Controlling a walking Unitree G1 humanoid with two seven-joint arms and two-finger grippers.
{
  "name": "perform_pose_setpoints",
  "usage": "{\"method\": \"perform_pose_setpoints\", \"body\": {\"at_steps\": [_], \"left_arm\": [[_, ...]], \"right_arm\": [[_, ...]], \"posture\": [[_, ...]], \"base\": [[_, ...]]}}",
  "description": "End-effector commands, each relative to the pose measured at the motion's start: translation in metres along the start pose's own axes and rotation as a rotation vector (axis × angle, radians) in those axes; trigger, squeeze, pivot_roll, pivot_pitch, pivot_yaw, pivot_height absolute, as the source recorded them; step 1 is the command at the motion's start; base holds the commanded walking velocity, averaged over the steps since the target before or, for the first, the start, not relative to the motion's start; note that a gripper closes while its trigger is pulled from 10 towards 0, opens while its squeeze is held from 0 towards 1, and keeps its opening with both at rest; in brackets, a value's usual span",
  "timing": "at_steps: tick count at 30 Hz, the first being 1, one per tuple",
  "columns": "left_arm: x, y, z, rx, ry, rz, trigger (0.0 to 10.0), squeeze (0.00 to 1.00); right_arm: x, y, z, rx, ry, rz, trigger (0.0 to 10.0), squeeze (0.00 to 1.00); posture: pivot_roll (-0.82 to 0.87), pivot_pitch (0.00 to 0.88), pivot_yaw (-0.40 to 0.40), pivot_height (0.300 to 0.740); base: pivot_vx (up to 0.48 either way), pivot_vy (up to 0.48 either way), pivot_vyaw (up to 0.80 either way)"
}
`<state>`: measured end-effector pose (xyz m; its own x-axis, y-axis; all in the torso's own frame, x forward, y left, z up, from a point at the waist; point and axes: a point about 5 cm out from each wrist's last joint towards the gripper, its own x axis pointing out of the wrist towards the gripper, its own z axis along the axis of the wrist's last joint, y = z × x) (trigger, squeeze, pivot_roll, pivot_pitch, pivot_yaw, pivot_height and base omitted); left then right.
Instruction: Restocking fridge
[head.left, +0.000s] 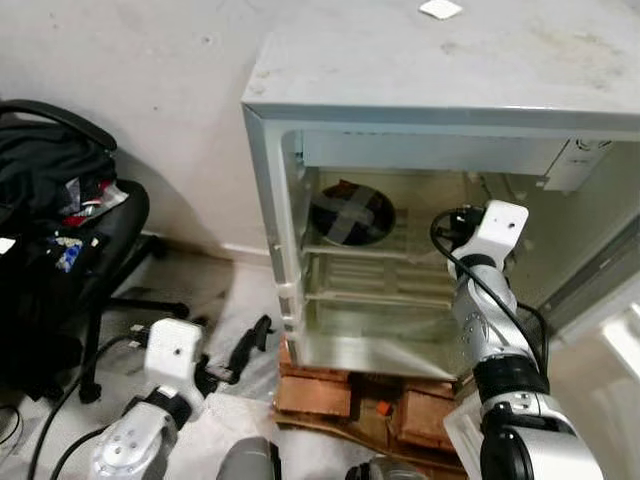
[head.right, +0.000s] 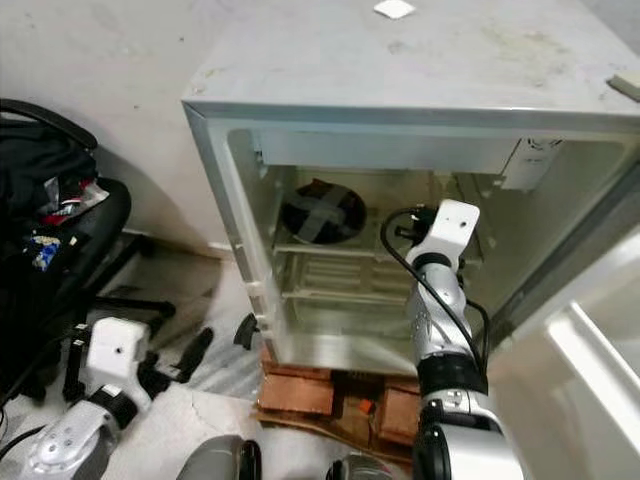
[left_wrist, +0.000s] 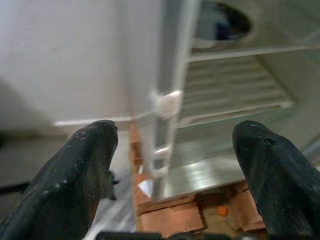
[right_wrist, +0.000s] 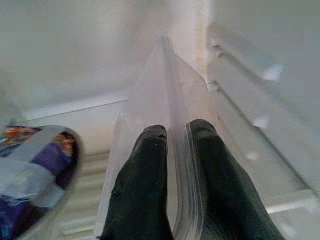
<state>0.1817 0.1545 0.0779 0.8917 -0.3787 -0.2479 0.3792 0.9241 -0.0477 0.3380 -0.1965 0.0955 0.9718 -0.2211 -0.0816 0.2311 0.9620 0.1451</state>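
The small white fridge (head.left: 268, 190) stands open on the floor. On its upper shelf at the back left lies a round dark dish (head.left: 350, 213) wrapped with grey tape, also seen as the dish (right_wrist: 35, 170) close by. My right arm (head.left: 497, 228) reaches into the upper right of the fridge. There my right gripper (right_wrist: 175, 132) is shut on the edge of a clear plastic pack (right_wrist: 160, 85), held upright beside the right inner wall. My left gripper (left_wrist: 175, 135) is open and holds nothing, high above the floor left of the fridge (head.left: 235, 358).
A black office chair (head.left: 110, 240) piled with dark bags stands at the left. Red-brown bricks (head.left: 315, 392) prop up the fridge. Its door (head.left: 620, 330) hangs open at the right. Bare wire shelves (head.left: 360, 295) sit lower inside. A small white object (head.left: 440, 9) lies on top.
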Motion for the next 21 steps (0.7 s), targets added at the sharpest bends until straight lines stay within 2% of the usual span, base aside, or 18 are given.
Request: {"method": "perform_pose_setpoints", "body": {"at_steps": [1,5,9,14,18,21], "left_arm": [[-0.002,0.002,0.001,0.017,0.013,0.006,10.0,0.0],[-0.004,0.002,0.003,0.011,0.021,0.019,10.0,0.0],[-0.009,-0.003,0.006,0.006,0.026,0.008,10.0,0.0],[-0.016,-0.007,0.006,0.005,0.035,0.007,10.0,0.0],[-0.021,-0.01,0.006,-0.002,0.048,0.009,10.0,0.0],[-0.025,-0.012,0.004,-0.012,0.064,0.011,10.0,0.0]], "right_arm": [[0.003,-0.001,0.002,-0.002,-0.01,-0.018,10.0,0.0],[0.008,0.008,-0.001,0.005,-0.003,-0.02,10.0,0.0],[0.015,0.018,-0.005,0.075,0.052,-0.039,10.0,0.0],[0.02,0.027,-0.004,0.105,0.084,-0.047,10.0,0.0],[0.023,0.034,-0.001,0.116,0.094,-0.04,10.0,0.0],[0.028,0.046,0.006,0.116,0.102,-0.021,10.0,0.0]], "posture": [[0.12,0.142,0.032,0.74],[0.15,0.154,0.035,0.74],[0.18,0.167,0.032,0.74],[0.21,0.193,0.028,0.74],[0.23,0.207,0.021,0.74],[0.23,0.216,0.02,0.74]], "base": [[0.0,0.0,0.0],[0.0,0.0,0.0],[0.0,0.0,0.0],[0.0,0.0,0.0],[0.0,0.0,0.0],[0.0,0.0,0.0]]}}
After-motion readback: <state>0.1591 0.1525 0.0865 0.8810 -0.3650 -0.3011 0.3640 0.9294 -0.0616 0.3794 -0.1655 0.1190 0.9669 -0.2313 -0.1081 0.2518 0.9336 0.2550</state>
